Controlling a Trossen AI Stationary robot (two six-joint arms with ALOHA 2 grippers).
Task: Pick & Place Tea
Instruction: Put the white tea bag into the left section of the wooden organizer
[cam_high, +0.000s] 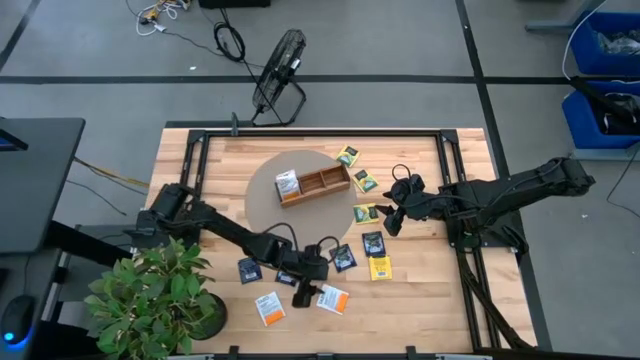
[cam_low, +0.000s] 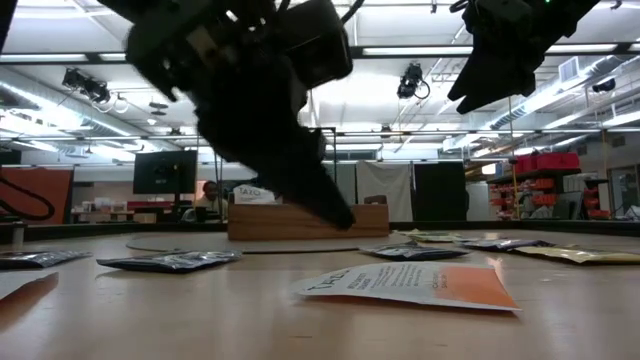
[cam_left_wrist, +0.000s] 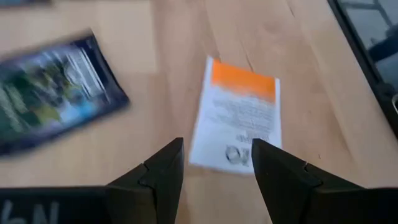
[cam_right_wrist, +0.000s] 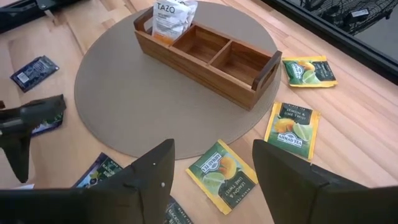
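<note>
While its fingers stand spread and empty, the left tool (cam_left_wrist: 214, 163) hovers low over a white-and-orange tea packet (cam_left_wrist: 239, 118) lying flat on the tabletop (cam_left_wrist: 161, 74) near the front edge. Thin, light and probably slick, the packet likely calls for pinching across one edge. Farther off, the right tool (cam_right_wrist: 211, 163) waits open above a green-yellow packet (cam_right_wrist: 222, 174) beside the wooden tray (cam_right_wrist: 208, 53).

A: Where was the high camera placed?
B: Overhead, facing straight down on the whole table (cam_high: 430, 300). The low one sat at tabletop level, facing the room.
A: And the wrist cameras?
B: The left one close to the wood, the right one higher up. The right wrist and high views shared the wooden tray (cam_right_wrist: 205, 53).
</note>
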